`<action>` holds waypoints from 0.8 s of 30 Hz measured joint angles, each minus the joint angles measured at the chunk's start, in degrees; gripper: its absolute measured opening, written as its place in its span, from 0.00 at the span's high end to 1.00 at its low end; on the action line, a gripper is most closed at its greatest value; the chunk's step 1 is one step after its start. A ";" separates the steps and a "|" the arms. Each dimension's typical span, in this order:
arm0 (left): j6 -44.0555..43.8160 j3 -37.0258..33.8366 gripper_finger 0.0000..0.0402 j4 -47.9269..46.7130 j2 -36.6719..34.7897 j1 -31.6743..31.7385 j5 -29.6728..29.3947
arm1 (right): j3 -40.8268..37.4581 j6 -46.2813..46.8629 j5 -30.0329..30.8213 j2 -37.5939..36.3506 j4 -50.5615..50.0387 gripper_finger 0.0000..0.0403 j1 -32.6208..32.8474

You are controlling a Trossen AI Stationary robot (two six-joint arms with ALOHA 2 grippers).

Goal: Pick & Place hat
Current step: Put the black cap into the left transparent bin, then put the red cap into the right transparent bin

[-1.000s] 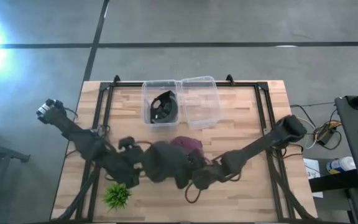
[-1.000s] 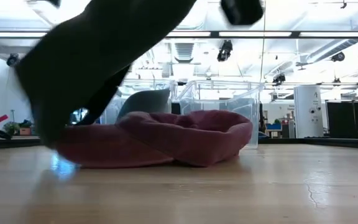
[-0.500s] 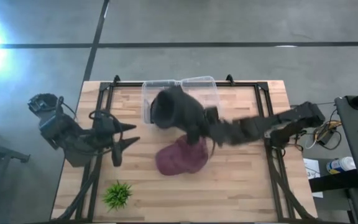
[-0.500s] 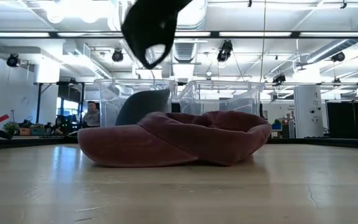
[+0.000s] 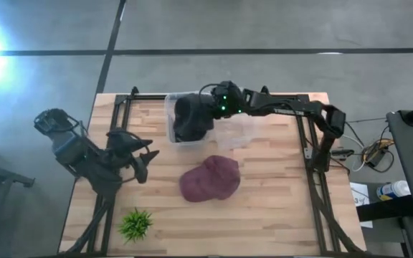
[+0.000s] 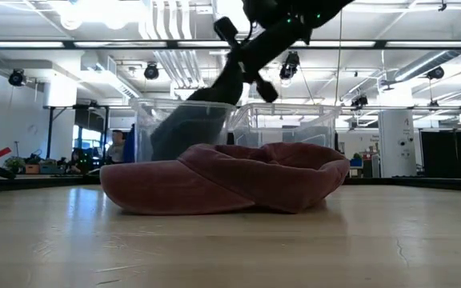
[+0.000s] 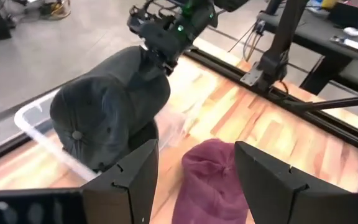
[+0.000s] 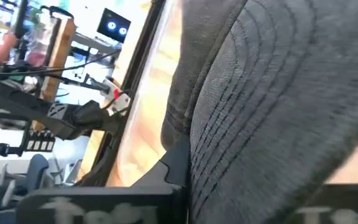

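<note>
A dark grey cap (image 5: 191,118) hangs over the left clear bin (image 5: 169,107) at the table's far edge, with its crown (image 7: 104,115) down inside the bin walls. My right gripper (image 5: 212,110) is shut on it, reaching in from the right. A maroon cap (image 5: 210,179) lies flat on the wood at the table's middle, also seen in the low view as maroon cap (image 6: 222,188). My left gripper (image 5: 148,159) hovers open near the table's left side, well clear of both caps. My right gripper (image 7: 161,55) pinches the dark grey cap by its brim (image 8: 260,93), at the cap's upper end (image 7: 146,62). It comes slanting down from the table's right. The cap hangs below the fingers, crown lowest, inside the bin; whether it rests on the bin's floor I cannot tell.
A second clear tub (image 5: 234,122) adjoins the bin on its right. A small green plant (image 5: 135,224) sits near the table's near left corner. Black frame rails (image 5: 124,115) run along the table's left, right and far sides. Bare wood (image 5: 278,201) lies to the right of the maroon cap.
My right gripper has carried the dark grey cap up from the near middle of the table, over the maroon cap, to the bin at the far edge and lowered it there. My left arm has drawn back toward the left edge. The maroon cap now lies uncovered.
</note>
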 joint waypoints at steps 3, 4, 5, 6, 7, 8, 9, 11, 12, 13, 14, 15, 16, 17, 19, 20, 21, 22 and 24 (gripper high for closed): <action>-3.11 -3.51 0.49 0.04 0.00 0.23 1.98 | 0.44 -0.24 -1.06 1.75 4.07 0.85 0.26; -4.16 -4.91 0.49 0.05 0.00 0.35 3.15 | 0.79 -0.39 -1.31 2.10 4.81 0.82 0.61; -5.41 -6.34 0.49 0.07 0.00 0.36 4.35 | 1.28 -0.79 -1.48 2.28 5.10 0.78 0.94; -6.63 -7.82 0.49 0.10 0.00 0.39 5.45 | 1.73 -1.42 -1.49 2.29 5.14 0.73 1.29; -7.56 -9.42 0.49 0.19 -0.03 0.51 6.68 | 2.21 -1.92 -1.49 2.27 5.22 0.69 1.57; -8.11 -11.06 0.49 0.54 -0.07 0.69 8.06 | 2.43 -2.39 -1.47 1.95 5.51 0.65 1.93; -8.45 -12.77 0.49 1.03 -0.11 0.89 9.49 | 2.47 -2.98 -1.38 1.50 5.38 0.61 2.41; -8.81 -16.46 0.49 3.19 -0.20 1.49 13.20 | 2.47 -4.48 -0.89 0.17 4.61 0.54 3.55; -9.05 -18.36 0.49 4.82 -0.22 1.85 15.22 | 2.47 -5.82 -0.21 -0.75 3.29 0.51 4.48; -9.24 -20.29 0.49 6.83 -0.27 2.23 17.17 | 2.47 -7.24 0.86 -1.82 1.58 0.48 5.68; -9.26 -22.23 0.49 9.17 -0.36 2.50 18.84 | 2.47 -8.57 2.08 -3.07 -0.71 0.46 7.04; -9.51 -24.26 0.49 11.89 -0.43 2.73 20.44 | 2.49 -9.76 3.58 -4.17 -3.60 0.44 8.58; -9.90 -26.33 0.49 14.60 -0.48 3.07 21.81 | 2.51 -10.41 5.16 -5.50 -7.46 0.42 10.60; -10.42 -28.46 0.49 17.77 -0.50 3.47 23.24 | 2.54 -10.33 6.58 -6.41 -11.83 0.41 12.55; -11.84 -32.94 0.49 24.59 -0.52 4.36 26.26 | 2.38 -7.53 8.12 -7.43 -20.05 0.40 16.77; -12.78 -35.29 0.49 28.45 -0.52 4.89 27.74 | 2.11 -5.27 8.28 -7.48 -23.50 0.40 18.89; -13.82 -37.69 0.49 32.47 -0.55 5.35 29.16 | 1.64 -2.65 8.69 -7.41 -26.07 0.40 20.93; -14.74 -40.40 0.49 37.21 -0.55 5.82 30.74 | 0.76 -0.05 9.19 -7.35 -27.57 0.40 23.01; -15.56 -45.89 0.49 48.32 -0.52 6.57 34.04 | -1.90 5.35 10.40 -6.79 -26.40 0.41 26.53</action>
